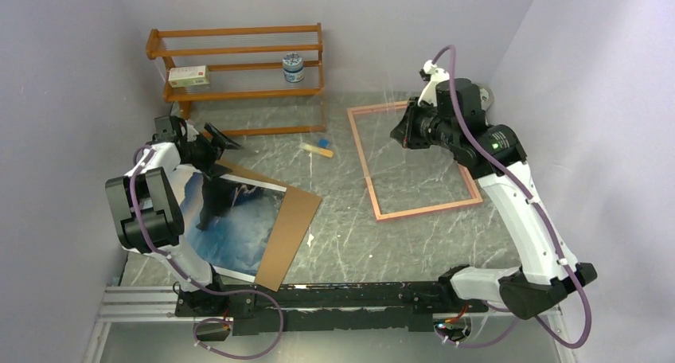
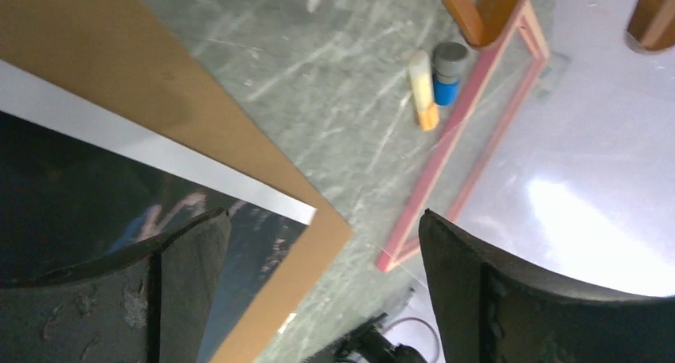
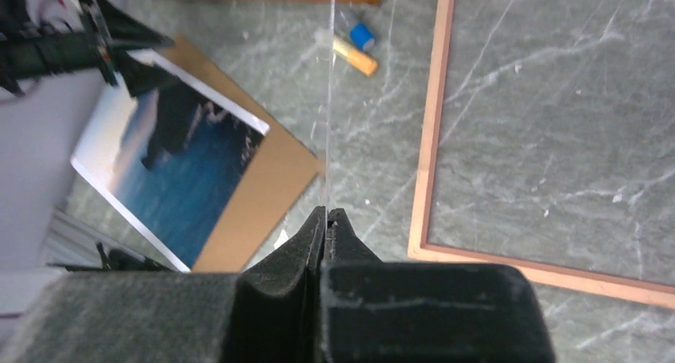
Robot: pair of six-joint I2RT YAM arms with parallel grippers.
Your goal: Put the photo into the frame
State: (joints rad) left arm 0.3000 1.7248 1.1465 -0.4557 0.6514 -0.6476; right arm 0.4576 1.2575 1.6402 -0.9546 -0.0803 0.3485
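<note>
The photo (image 1: pixel 239 224) lay face up near the left edge of the worktop (image 1: pixel 342 212), toward the near left corner, resting on a brown hardboard sheet (image 1: pixel 294 220) that stuck out past its right side. The left gripper (image 1: pixel 215 148) hung over the photo's far edge with its jaws spread wide and nothing between them. The frame (image 1: pixel 430 208) lay flat toward the far right corner. Above its far left part, the right gripper (image 3: pixel 326 212) was pinched tight on the edge of a thin clear sheet (image 3: pixel 327 100). A yellow stick (image 1: pixel 316 148) sat between frame and shelf rack (image 1: pixel 239 76).
</note>
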